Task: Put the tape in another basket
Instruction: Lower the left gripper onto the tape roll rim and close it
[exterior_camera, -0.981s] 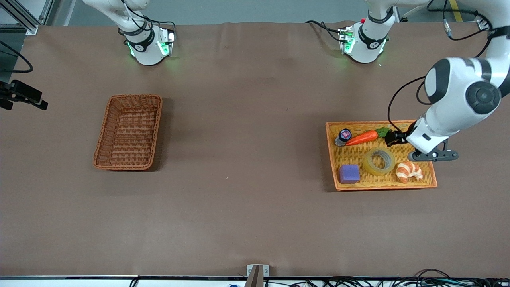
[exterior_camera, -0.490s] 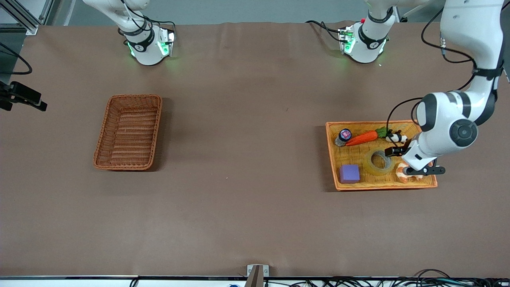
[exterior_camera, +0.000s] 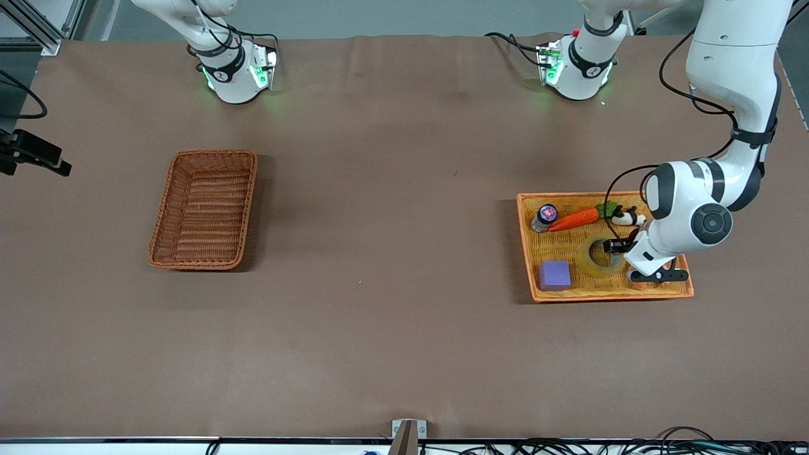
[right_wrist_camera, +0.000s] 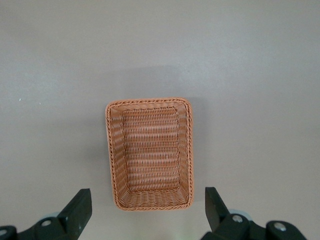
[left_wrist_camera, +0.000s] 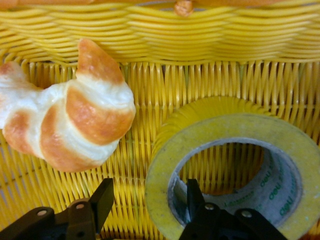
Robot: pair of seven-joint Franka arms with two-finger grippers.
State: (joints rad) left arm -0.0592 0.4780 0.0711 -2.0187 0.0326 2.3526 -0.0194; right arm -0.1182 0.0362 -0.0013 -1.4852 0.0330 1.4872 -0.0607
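Note:
The tape point(exterior_camera: 591, 260), a translucent yellowish ring, lies flat in the orange-yellow tray point(exterior_camera: 607, 294) at the left arm's end. My left gripper point(exterior_camera: 616, 248) is down on it and open. In the left wrist view the left gripper point(left_wrist_camera: 150, 192) straddles the tape's point(left_wrist_camera: 165, 160) wall, with one finger inside the grey-lined hole and one outside on the tray floor. The dark reddish-brown basket point(exterior_camera: 203, 208) stands empty toward the right arm's end. My right gripper point(right_wrist_camera: 147, 200) hangs open and empty high over the basket point(right_wrist_camera: 150, 152); its fingers show at the left edge of the front view.
The tray also holds a carrot point(exterior_camera: 574, 218), a small bottle point(exterior_camera: 545, 216), a purple block point(exterior_camera: 554, 275), a small black-and-white toy point(exterior_camera: 626, 217) and a croissant point(left_wrist_camera: 65, 115) beside the tape. The left hand hides most of the croissant in the front view.
My left gripper has come down from over the carrot's leafy end to the tape, and now straddles its wall. The right arm and the basket have not moved.

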